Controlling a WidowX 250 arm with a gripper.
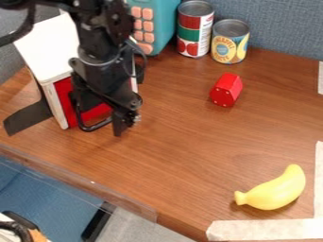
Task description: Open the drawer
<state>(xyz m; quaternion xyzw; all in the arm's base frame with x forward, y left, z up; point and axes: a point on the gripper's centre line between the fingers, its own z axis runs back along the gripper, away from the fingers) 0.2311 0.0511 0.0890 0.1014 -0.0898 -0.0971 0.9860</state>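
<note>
The gripper [120, 121] hangs at the upper left, pointing down over the table, close in front of the white cabinet [45, 47]. Behind the arm, the cabinet's red drawer front [65, 94] shows in part. A dark curved bar [93, 126] crosses low in front of the red face, right beside the gripper; whether the two touch is unclear. Much of the drawer front is hidden by the arm, and how far the drawer stands out cannot be told.
Two cans [195, 29] [230, 41] and a teal toy phone [154, 23] stand at the back. A red block [225, 90] lies right of the gripper, a yellow banana [274, 190] near the front right. A dark flat piece [28, 118] juts out left of the cabinet.
</note>
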